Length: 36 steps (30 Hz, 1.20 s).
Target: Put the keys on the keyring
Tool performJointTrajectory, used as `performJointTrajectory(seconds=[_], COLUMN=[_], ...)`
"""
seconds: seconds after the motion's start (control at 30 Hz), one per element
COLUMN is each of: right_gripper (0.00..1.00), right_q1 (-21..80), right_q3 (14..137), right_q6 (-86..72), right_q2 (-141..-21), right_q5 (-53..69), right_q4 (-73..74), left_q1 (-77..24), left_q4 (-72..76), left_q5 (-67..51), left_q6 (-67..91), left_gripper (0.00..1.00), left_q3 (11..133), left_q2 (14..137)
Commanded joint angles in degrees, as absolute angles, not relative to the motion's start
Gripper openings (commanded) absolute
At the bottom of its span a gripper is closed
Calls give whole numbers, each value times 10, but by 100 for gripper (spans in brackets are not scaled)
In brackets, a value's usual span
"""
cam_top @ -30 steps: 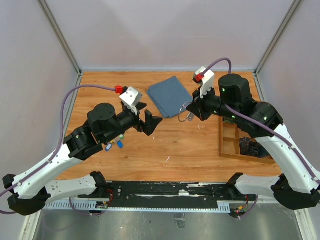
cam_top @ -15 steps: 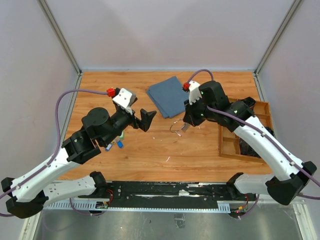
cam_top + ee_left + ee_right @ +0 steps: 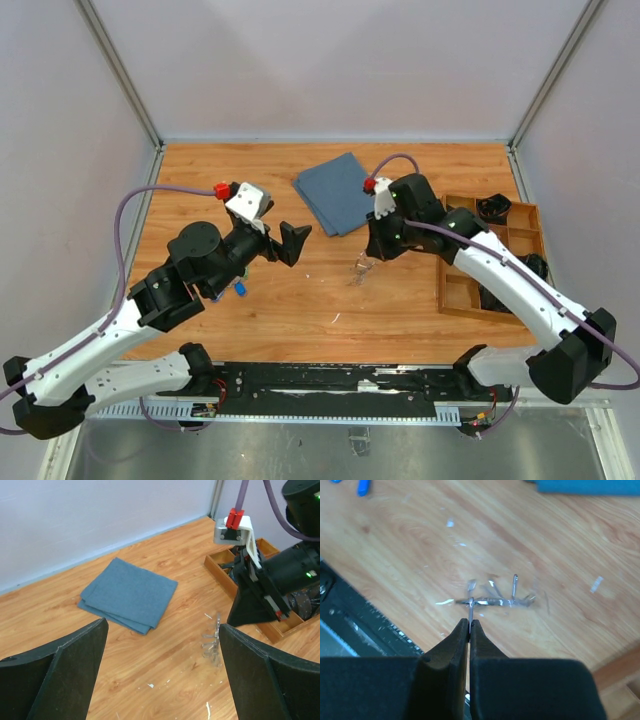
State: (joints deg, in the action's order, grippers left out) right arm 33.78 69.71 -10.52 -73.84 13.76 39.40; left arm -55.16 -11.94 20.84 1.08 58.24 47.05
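Observation:
The keyring (image 3: 362, 268), a thin silver wire ring with short dangling bits, hangs just above the table's middle; it also shows in the left wrist view (image 3: 212, 642) and the right wrist view (image 3: 495, 600). My right gripper (image 3: 369, 254) is shut on its wire, pinching it between the fingertips (image 3: 469, 622). My left gripper (image 3: 285, 245) is open and empty (image 3: 160, 680), left of the ring and facing it. Keys with blue tags (image 3: 240, 288) lie on the table beside the left arm; one blue tag shows in the right wrist view (image 3: 362, 486).
A folded blue cloth (image 3: 338, 192) lies at the back middle and also shows in the left wrist view (image 3: 130, 594). A wooden compartment tray (image 3: 470, 290) with dark items stands at the right. Small white flecks dot the wood.
My right gripper has swung left and lowered the keyring toward the table. My left gripper has drawn back slightly to the left and stays open.

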Motion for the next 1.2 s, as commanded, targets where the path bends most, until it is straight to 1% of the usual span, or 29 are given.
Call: performJointTrajectory(seconds=[0.0,0.03,0.07,0.1,0.13,0.2,0.27,0.3,0.6,0.8,1.17], right_gripper=[1,0,0,1,1,1,0,1,0,1,1], right_q1=[412,384,330,285,261,297,347,350,335,336,335], right_q3=[738,719,690,664,648,652,674,681,692,706,730], right_q6=[-72,-77,-93,-115,-128,-133,-115,-114,-113,-106,-94], right_q2=[-730,-730,-724,-716,-706,-689,-690,-692,-677,-663,-652], right_q5=[111,93,107,152,196,213,180,175,185,206,208], right_q4=[403,405,386,359,334,307,319,328,326,323,344], left_q1=[-555,-555,-555,-555,-555,-555,-555,-555,-555,-555,-555], left_q4=[-114,-116,-119,-121,-123,-132,-135,-133,-164,-157,-153], left_q5=[224,224,223,220,217,213,218,220,206,207,197], left_q6=[26,28,32,36,40,46,47,47,33,23,12], left_gripper=[98,99,99,99,99,99,99,99,100,100,100], left_q3=[580,581,583,585,588,595,593,590,609,608,616], left_q2=[482,485,489,493,496,500,500,499,510,512,527])
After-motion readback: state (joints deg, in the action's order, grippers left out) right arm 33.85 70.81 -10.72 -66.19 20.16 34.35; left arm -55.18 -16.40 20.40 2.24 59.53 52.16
